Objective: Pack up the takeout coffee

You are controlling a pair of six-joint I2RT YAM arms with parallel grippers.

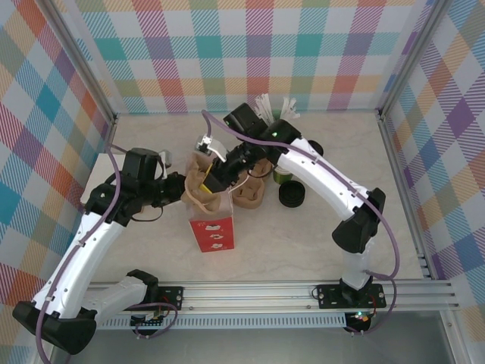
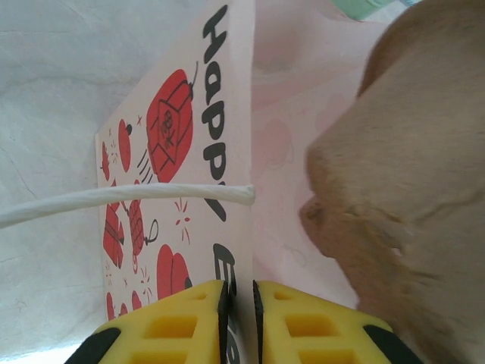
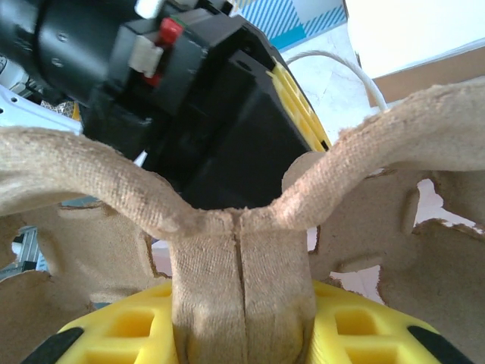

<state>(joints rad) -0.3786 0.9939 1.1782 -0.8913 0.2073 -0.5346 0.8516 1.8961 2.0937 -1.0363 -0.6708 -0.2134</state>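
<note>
Coffee (image 1: 292,196) stands on the table (image 1: 409,174). From above it looks like a round black lid. It is just to the right of the brown tray (image 1: 246,196), and it seems to be beside the tray, not in it. That is hard to be sure of, as the arm hides part of the spot.

The right gripper (image 1: 221,176) is closed tight on a second tray's middle handle. In the wrist view its yellow fingers (image 3: 114,334) press the handle from both sides. The left gripper (image 1: 184,189) is pinched on the top edge of the red bag (image 1: 212,231), and it seems to hold the bag's mouth open.

The held tray hangs at the bag's mouth and runs front to back. It is over the bag or in it; which one cannot be told.

What matters next is where the coffee is. It lies to the right of the right gripper, on the far side from the bag. The right arm is much nearer to it than the left. Both grippers are full, so the right one would likely have to let go of the tray before reaching for the coffee. The coffee stands up straight, so a grab from the side may suit it best.
</note>
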